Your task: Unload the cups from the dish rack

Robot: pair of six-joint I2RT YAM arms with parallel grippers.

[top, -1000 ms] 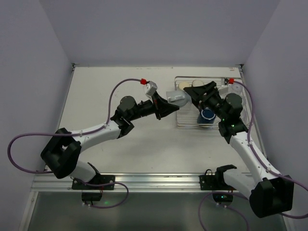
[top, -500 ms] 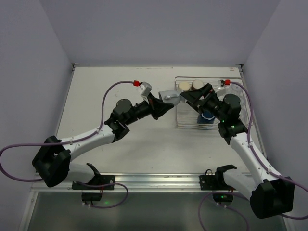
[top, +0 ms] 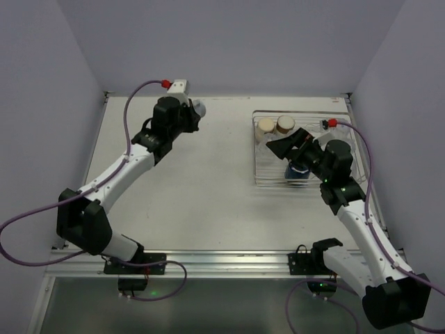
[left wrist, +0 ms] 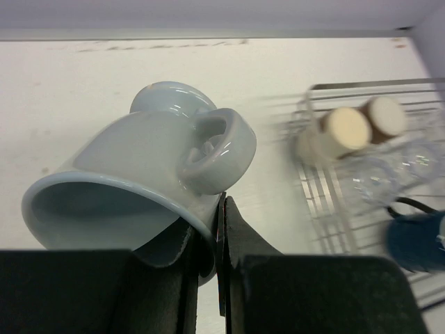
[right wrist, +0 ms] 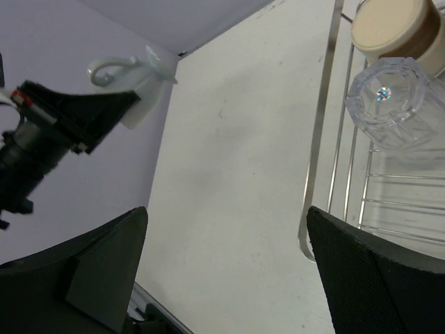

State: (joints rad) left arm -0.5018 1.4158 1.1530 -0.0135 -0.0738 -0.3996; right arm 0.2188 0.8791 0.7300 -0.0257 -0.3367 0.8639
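Top external: our left hand [left wrist: 217, 202] has swung the light blue-grey mug [left wrist: 132, 160] well clear of the dish rack [top: 254, 149].
Left hand: clenched on the mug's rim.
Right hand [top: 284, 142]: released, remaining cups [top: 286, 124] beneath it.

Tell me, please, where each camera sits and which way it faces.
Top external: fixed high behind the arm bases, looking down on the table; both arms show whole, left gripper and right gripper included.
Left wrist: on the left arm, looking past its shut fingers at the light blue mug they pinch; dish rack beyond.
Right wrist: on the right arm, looking between its open fingers at table and rack edge, clear tumbler inside.
Shared: both wrist views show the mug and rack.
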